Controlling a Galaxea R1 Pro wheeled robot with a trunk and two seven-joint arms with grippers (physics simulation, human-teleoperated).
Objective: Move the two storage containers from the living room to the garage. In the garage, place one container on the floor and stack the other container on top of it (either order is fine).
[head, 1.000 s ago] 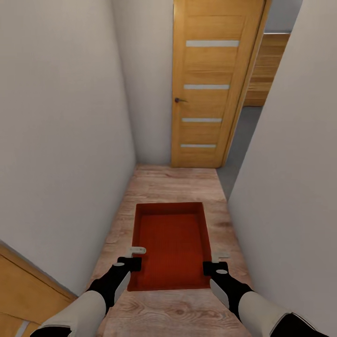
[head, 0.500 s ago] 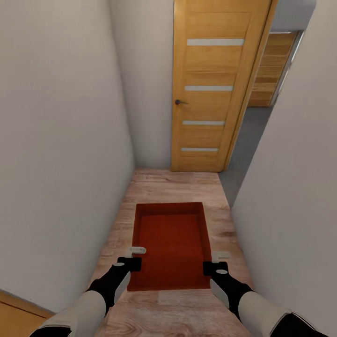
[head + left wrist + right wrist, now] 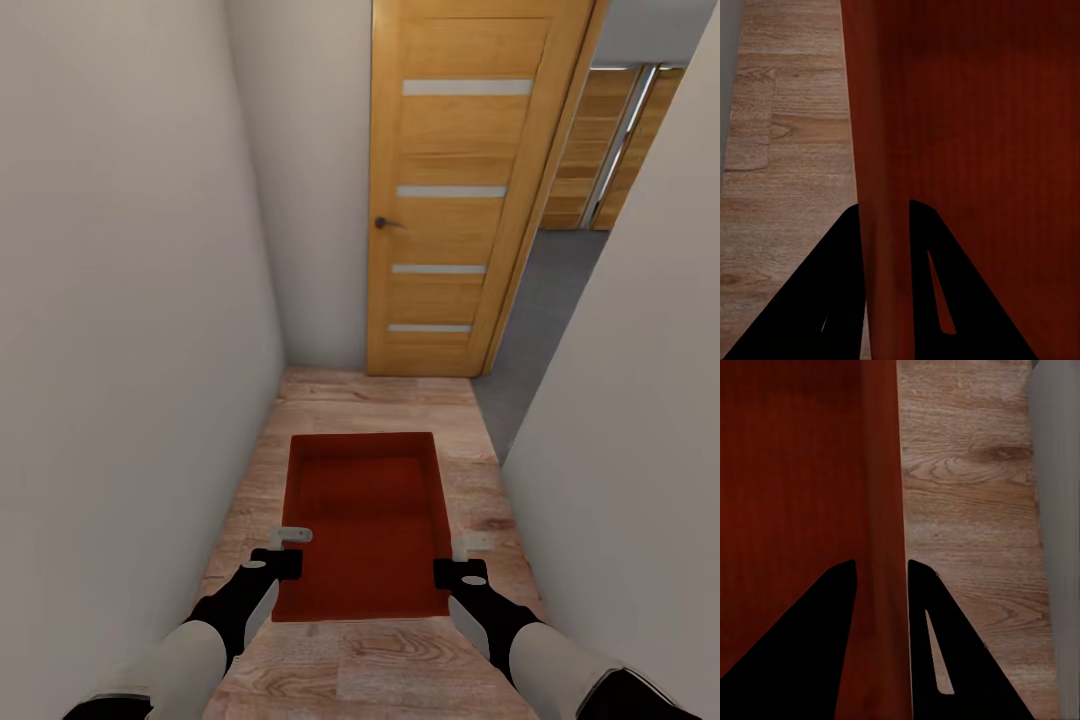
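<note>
Container (image 3: 365,520), orange-red and lidless, hangs between my two arms over the wood-plank floor (image 3: 390,660) of a narrow white-walled corridor. My left claw (image 3: 883,232) is clamped on its left wall, one finger inside and one outside; my right claw (image 3: 881,585) pinches the right wall the same way. Ahead stands a honey-wood door (image 3: 455,190) with four frosted strips, and to its right dark grey flooring (image 3: 545,300) shows through an opening.

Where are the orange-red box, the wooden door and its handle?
Orange-red rectangular storage box (image 3: 362,530), head view: ribbed inside bottom.
Honey-wood door with frosted strips (image 3: 450,230), head view: middle panel.
Dark door handle (image 3: 384,223), head view: knob.
</note>
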